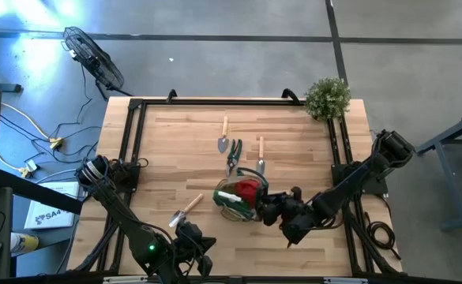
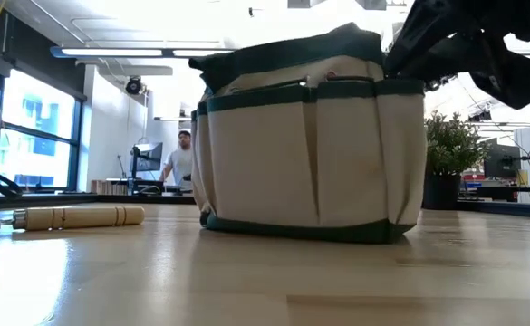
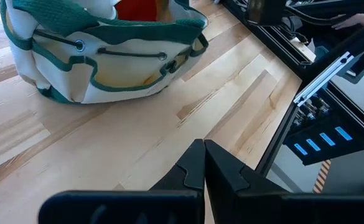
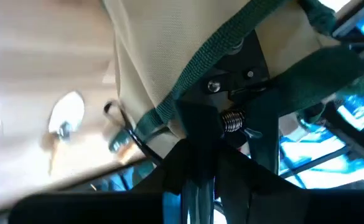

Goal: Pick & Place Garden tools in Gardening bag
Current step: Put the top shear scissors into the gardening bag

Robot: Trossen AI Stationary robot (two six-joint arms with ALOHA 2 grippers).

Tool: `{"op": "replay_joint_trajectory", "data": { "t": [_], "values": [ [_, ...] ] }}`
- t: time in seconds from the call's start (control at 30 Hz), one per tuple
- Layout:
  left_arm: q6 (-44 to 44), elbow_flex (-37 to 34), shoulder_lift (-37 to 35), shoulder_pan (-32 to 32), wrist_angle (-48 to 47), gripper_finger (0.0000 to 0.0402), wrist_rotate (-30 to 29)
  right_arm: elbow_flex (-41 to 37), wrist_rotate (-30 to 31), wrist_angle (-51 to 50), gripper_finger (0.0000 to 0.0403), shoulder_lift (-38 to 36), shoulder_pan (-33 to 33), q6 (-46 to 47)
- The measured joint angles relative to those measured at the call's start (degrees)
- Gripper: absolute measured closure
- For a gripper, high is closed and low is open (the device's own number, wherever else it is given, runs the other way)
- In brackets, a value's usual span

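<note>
The right gripper (image 1: 272, 207) sits at the rim of the gardening bag (image 1: 238, 200), its fingers pinched on the bag's dark green trim; its wrist view shows the green webbing (image 4: 231, 37) and a riveted strap fitting pressed right against the fingers, though the fingertips themselves are blurred and buried in fabric. In the low view the same gripper (image 2: 409, 54) is a dark mass cut off by the upper corner, meeting the bag's rim.

Inside the bag, just past this gripper, a red piece (image 1: 248, 189) shows from above; its lower part is hidden by the bag wall. Beyond the bag lie dark-handled pruners (image 1: 232, 155), a trowel with a pale handle (image 1: 223, 138) and another wooden-handled tool (image 1: 261, 156) whose head is hard to make out. A further wooden-handled tool (image 1: 185, 210) lies on the bag's far side from the right gripper; at table level its handle (image 2: 79, 216) and part of its metal head show.

The left gripper (image 3: 204, 163) hangs near the table's front edge, fingers pressed together, empty, the bag well ahead of it. A bushy plant (image 1: 328, 97) stands at the far corner. A person (image 2: 181, 163) is in the room behind.
</note>
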Motion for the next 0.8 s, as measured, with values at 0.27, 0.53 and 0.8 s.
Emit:
{"op": "replay_joint_trajectory", "data": {
  "t": [0.27,0.53,0.8],
  "values": [
    [0.0,0.0,0.0,0.0,0.5,0.0402,0.0,0.0,-2.8,4.0,0.0352,0.0,0.0,2.4],
    [0.0,0.0,0.0,0.0,0.8,0.0402,0.0,0.0,-3.0,5.6,0.0352,0.0,0.0,-1.6],
    [0.0,0.0,0.8,0.0,1.1,0.0402,0.1,0.0,-4.9,7.0,0.0343,0.0,-0.5,5.4]
  ]
}}
